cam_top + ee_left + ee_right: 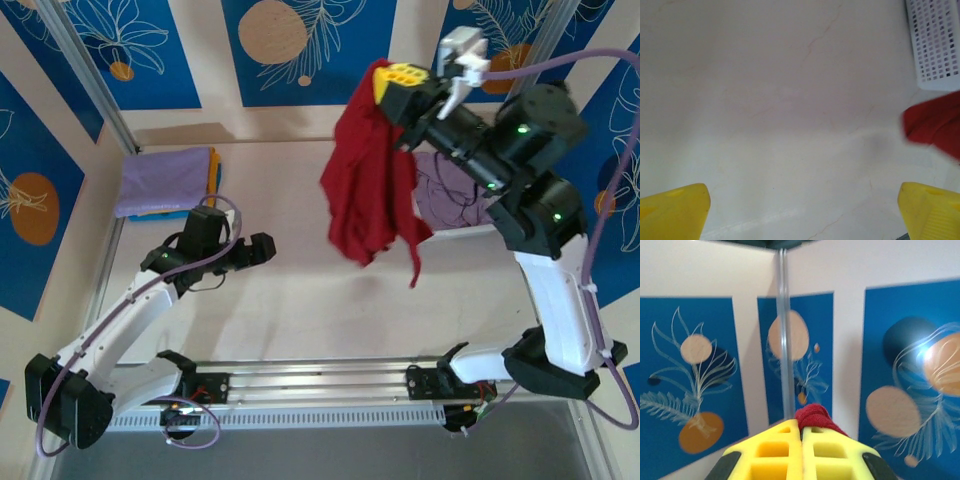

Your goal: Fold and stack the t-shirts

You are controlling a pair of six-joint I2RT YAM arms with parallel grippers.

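Dark red t-shirt [368, 190] hangs in the air over the far right part of the worktop [300, 300], gathered at its top edge and pinched by the right jaws, which are pressed together on it. In the right wrist view a small bunch of that red cloth [814, 416] sticks out just past the tips of the yellow fingers [775, 450]. The shirt's lower folds dangle free, clear of the surface.

The left jaws sit low over the left middle of the worktop, well apart from the hanging shirt. They are spread wide with nothing between them; the left wrist view shows one yellow fingertip [671, 214] at each bottom corner and bare worktop [790, 125] in between. A corner of the red shirt [935, 127] shows at the right of that view.

One folded stack [165, 180] lies at the far left: a lavender shirt on top, with an orange-yellow edge and a blue edge beneath it. One more lavender cloth [447, 197] lies crumpled at the far right, partly hidden by the right arm [520, 150].

One white lattice basket [936, 45] stands at the far right in the left wrist view; its contents cannot be told.
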